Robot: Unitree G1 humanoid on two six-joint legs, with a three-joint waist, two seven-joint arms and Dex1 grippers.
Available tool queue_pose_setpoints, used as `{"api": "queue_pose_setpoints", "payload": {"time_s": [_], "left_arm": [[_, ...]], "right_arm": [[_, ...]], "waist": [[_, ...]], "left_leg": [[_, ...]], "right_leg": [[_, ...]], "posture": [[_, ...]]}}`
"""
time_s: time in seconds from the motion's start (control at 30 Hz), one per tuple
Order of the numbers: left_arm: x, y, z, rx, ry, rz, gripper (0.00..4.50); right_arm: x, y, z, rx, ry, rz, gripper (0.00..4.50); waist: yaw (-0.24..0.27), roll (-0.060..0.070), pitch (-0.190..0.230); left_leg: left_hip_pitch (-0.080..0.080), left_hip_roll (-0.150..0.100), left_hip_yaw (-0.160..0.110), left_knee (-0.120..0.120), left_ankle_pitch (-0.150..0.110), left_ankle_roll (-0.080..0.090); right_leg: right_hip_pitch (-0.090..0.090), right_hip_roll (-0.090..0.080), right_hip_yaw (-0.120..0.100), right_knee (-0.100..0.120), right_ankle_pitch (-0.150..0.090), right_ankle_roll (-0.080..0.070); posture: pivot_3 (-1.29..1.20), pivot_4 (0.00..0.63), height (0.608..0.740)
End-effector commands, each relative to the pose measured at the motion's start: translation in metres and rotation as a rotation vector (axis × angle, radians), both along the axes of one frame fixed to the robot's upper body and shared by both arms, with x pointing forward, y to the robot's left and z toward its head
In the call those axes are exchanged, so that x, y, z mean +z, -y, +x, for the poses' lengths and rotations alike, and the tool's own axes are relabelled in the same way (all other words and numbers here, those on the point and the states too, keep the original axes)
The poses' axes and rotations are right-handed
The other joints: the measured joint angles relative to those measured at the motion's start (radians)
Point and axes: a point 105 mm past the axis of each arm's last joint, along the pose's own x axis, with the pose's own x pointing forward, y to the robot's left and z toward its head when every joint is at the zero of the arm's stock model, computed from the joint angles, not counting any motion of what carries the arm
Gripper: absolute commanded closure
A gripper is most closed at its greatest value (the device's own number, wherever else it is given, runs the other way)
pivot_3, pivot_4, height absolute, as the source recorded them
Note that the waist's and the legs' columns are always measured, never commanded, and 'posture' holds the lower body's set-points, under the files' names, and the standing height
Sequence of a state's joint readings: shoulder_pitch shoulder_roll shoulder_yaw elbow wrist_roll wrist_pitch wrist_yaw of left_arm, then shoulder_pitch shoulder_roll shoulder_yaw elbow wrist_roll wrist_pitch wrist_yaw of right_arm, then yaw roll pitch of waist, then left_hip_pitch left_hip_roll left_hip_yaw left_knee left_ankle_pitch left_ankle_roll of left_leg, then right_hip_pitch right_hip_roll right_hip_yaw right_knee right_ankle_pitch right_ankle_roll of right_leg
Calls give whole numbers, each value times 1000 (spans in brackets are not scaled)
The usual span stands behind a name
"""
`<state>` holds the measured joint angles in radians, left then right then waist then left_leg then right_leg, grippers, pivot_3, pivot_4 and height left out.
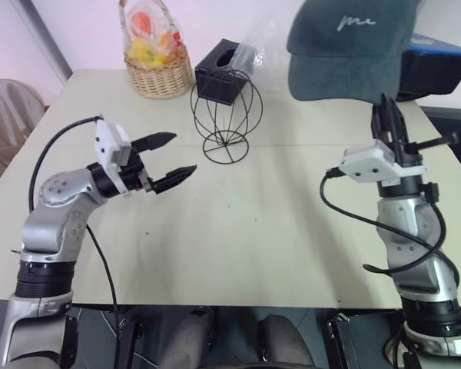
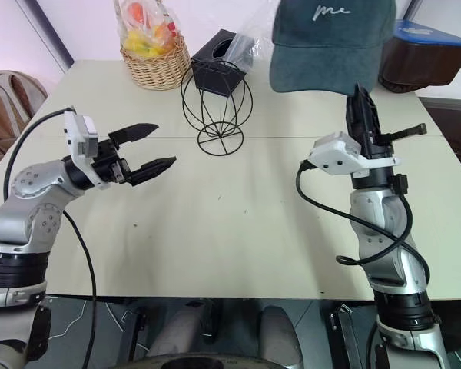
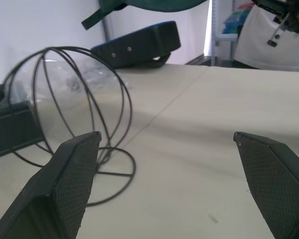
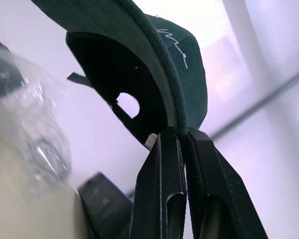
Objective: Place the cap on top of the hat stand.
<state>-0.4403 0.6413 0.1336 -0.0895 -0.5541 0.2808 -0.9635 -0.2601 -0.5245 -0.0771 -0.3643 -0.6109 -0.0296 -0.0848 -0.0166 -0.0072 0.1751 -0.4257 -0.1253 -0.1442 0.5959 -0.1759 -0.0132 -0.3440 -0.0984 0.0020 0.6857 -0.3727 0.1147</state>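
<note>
The right gripper [image 4: 182, 144] is clamped on the edge of the brim of the dark teal-green soft fabric cap [image 1: 352, 48], holding it up in the air above the far right part of the pale, matte beige table [image 1: 246, 231], with the white script embroidery facing the camera. The right wrist view shows what the head views cannot: the two black fingers pinch the corded brim edge between them, and the cap's dark hollow underside opens beyond, with its rear strap gap letting light through.

The black thin-wire globe-shaped hat stand [image 1: 226, 115] sits bare on its round wire base near the table's far middle, well to the left of the cap. The left wrist view shows its curved wires close up, past the textured black pads of the left gripper [image 1: 170, 161], whose fingers stand spread apart with nothing between them, hovering over the table on the stand's left.

Behind the stand sit a solid black tissue box [image 1: 223, 73], crinkled clear plastic [image 1: 257, 38] and a woven wicker basket [image 1: 160, 73] of wrapped, bright-coloured contents.
</note>
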Motion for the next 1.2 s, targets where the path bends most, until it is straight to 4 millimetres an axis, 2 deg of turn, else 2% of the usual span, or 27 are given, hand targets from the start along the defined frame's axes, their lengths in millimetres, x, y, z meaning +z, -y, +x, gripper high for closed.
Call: {"api": "queue_pose_setpoints", "payload": {"time_s": [0.03, 0.17, 0.4, 0.53, 0.6, 0.73, 1.03, 1.2], "left_arm": [[11, -8, -2, 24, 58, 21, 0], [10, -15, 2, 63, 60, 23, 0], [8, -38, 5, 166, 62, 22, 0], [9, -65, 7, 238, 57, 55, 0], [10, -72, 8, 258, 58, 58, 0], [5, -81, 9, 281, 51, 69, 0], [4, -84, 8, 307, 57, 69, 0], [5, -84, 9, 314, 59, 73, 0]], "right_arm": [[17, -12, -7, 55, 66, 6, 4435], [24, -39, -2, 159, 79, 17, 4435], [22, -74, 15, 254, 69, 37, 4435], [19, -98, 36, 262, 49, 38, 4435], [22, -107, 39, 271, 62, 29, 4435], [19, -121, 43, 289, 57, 27, 4435], [13, -142, 39, 355, 30, 37, 4435], [-6, -149, 35, 386, -27, 34, 4435]], "waist": [[0, 0, 0], [-5, 0, 0], [-6, 0, 0], [-10, 0, 0], [-15, 0, 0], [-16, 0, 0], [-29, 0, 0], [-28, 0, 0]], "left_leg": [[0, 0, 0, 0, 0, 0], [0, 1, 1, -1, 0, -1], [-1, 1, 3, -3, 2, -2], [-1, 1, 3, -3, 2, -4], [-1, 1, 4, -4, 3, -4], [-1, 1, 4, -5, 3, -4], [-1, 2, 4, -5, 3, -5], [-1, 2, 4, -5, 3, -5]], "right_leg": [[0, 0, 0, 0, 0, 0], [-5, 0, 1, 1, 0, 0], [-9, 1, 5, 2, 0, -1], [-11, 1, 6, 4, 1, -1], [-12, 2, 6, 4, 1, -2], [-12, 2, 6, 4, 1, -2], [-13, 2, 7, 5, 1, -2], [-13, 2, 8, 5, 1, -2]], "posture": [[0, 150, 740], [0, 150, 740], [0, 150, 740], [0, 150, 740], [0, 150, 740], [0, 150, 740], [0, 150, 740], [0, 150, 740]]}}
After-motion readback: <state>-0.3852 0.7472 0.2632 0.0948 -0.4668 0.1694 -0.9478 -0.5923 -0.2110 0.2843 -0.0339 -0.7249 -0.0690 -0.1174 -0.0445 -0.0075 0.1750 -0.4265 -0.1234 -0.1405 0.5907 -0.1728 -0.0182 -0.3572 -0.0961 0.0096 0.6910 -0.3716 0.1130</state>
